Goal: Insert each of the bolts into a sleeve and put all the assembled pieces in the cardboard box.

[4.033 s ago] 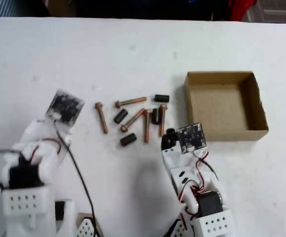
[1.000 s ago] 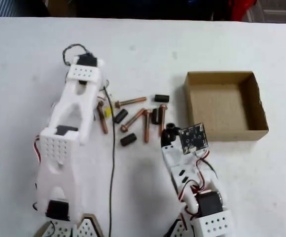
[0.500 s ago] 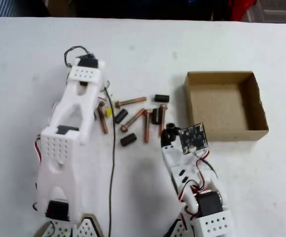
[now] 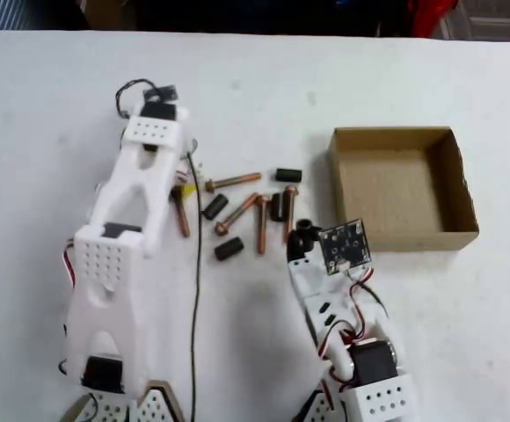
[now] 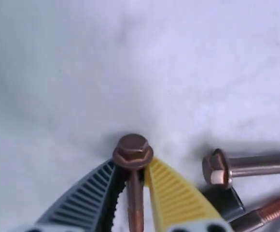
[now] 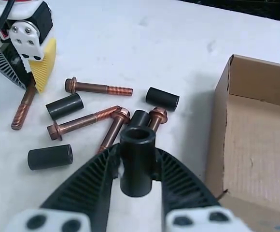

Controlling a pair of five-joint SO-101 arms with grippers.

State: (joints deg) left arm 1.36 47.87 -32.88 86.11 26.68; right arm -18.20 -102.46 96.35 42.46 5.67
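My left gripper (image 5: 133, 169) has its grey and yellow fingers shut on the shank of a copper bolt (image 5: 133, 150), just under the hex head, low over the table. From above, that gripper (image 4: 178, 194) sits at the left end of the parts cluster, with the bolt (image 4: 183, 221) sticking out toward the near side. My right gripper (image 6: 137, 166) is shut on a black sleeve (image 6: 137, 157) with its bore facing up. It is at the near right of the cluster (image 4: 302, 236). The cardboard box (image 4: 396, 134) stands at the right with nothing showing inside.
Several loose bolts (image 4: 233, 181) (image 4: 261, 224) and black sleeves (image 4: 288, 175) (image 4: 229, 249) lie between the two grippers. The box's left wall (image 6: 219, 121) is close beside the right gripper. The left arm's cable (image 4: 198, 290) trails across the table. Open table lies beyond the parts.
The left arm has stretched out from its folded pose to the leftmost bolt, and its yellow finger has closed in on the shank. The right arm has held still with the sleeve.
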